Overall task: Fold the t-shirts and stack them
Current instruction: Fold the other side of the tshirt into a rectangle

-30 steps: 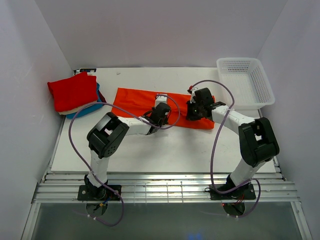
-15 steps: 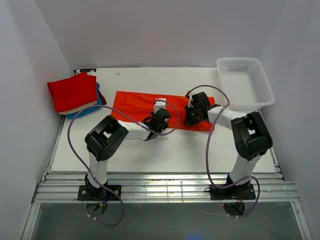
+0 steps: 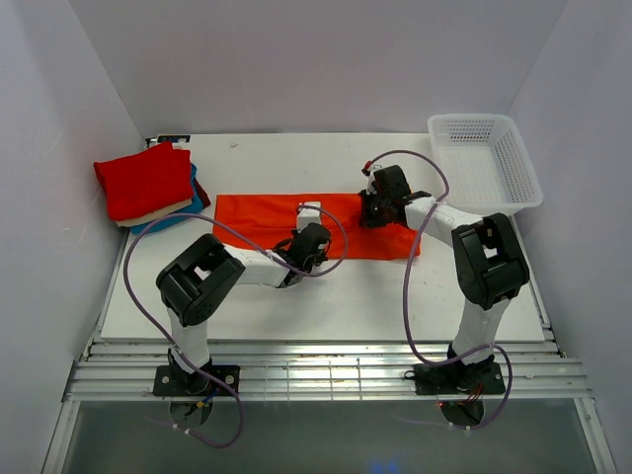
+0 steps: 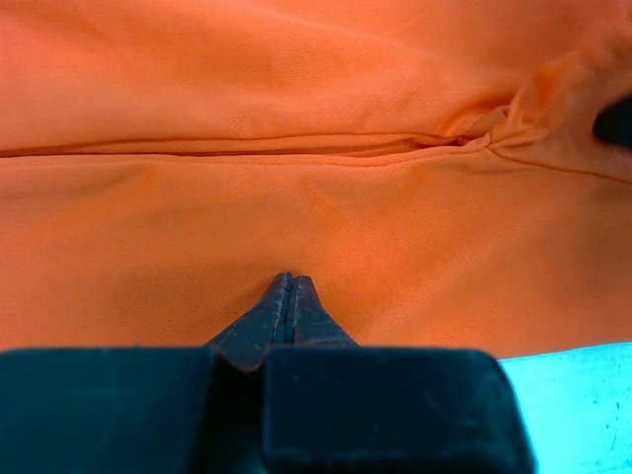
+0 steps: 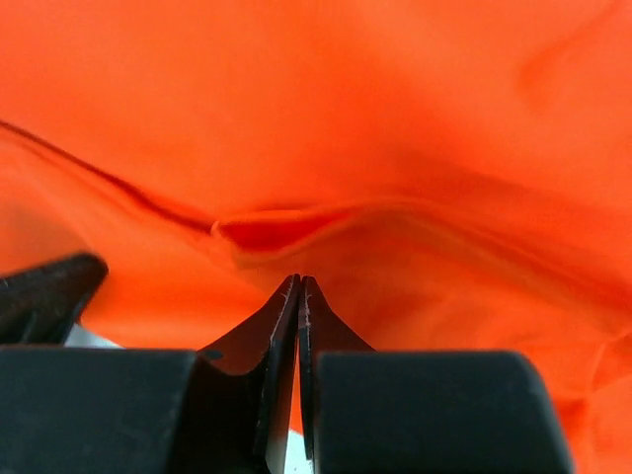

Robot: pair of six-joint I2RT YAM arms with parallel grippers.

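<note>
My left end effector (image 4: 288, 281) is clenched, tips pressed onto the orange t-shirt (image 3: 257, 212) by its near hem at mid-length; I cannot confirm cloth between them. My right end effector (image 5: 298, 281) is clenched on a pucker around mid-width, towards the right end. The shirt lies on the worktop (image 3: 395, 296), long axis left-to-right, so I judge the next fold runs along it.

One camera looks down from behind my bases over the tabletop (image 3: 326, 296). Wrist cameras sight along my left tool (image 4: 287, 281) and right tool (image 5: 298, 283), close on the orange shirt (image 3: 247, 205) ahead, which all share.
</note>
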